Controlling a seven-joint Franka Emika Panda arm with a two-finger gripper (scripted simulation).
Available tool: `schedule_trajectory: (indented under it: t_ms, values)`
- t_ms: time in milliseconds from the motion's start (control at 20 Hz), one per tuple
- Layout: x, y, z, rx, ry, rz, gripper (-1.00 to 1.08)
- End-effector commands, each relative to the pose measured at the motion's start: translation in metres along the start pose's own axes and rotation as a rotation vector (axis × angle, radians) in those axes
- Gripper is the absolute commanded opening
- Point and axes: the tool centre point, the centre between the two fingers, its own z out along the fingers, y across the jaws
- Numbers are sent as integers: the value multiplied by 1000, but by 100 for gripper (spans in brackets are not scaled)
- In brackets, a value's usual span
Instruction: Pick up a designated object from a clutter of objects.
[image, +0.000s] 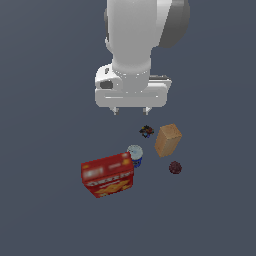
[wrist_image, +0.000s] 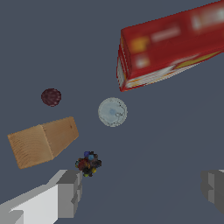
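Gripper (image: 131, 111) hangs high, fingers (wrist_image: 69, 192) spread wide, holding nothing. Maroon ball (image: 175, 167) sits lower right in the exterior view, near the tan block (image: 167, 140). Speckled thing (image: 146, 131), can (image: 135, 155) and red box (image: 107, 175) crowd center-left, well clear of the ball.

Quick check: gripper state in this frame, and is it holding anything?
Gripper: open, jaws spread wide, holding nothing. The maroon ball lies untouched on the floor.

bumpy maroon ball (image: 175, 167), wood-grained block (image: 167, 140)
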Motion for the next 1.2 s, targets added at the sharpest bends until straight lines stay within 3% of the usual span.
schedule_trajectory:
  t_ms: [0,550,1150]
  values:
    - [0,0,0,0,0,0,100]
    - [-2,-22,4,13,-1,-69,100]
    - [11,-35,18,8,2,-14,100]
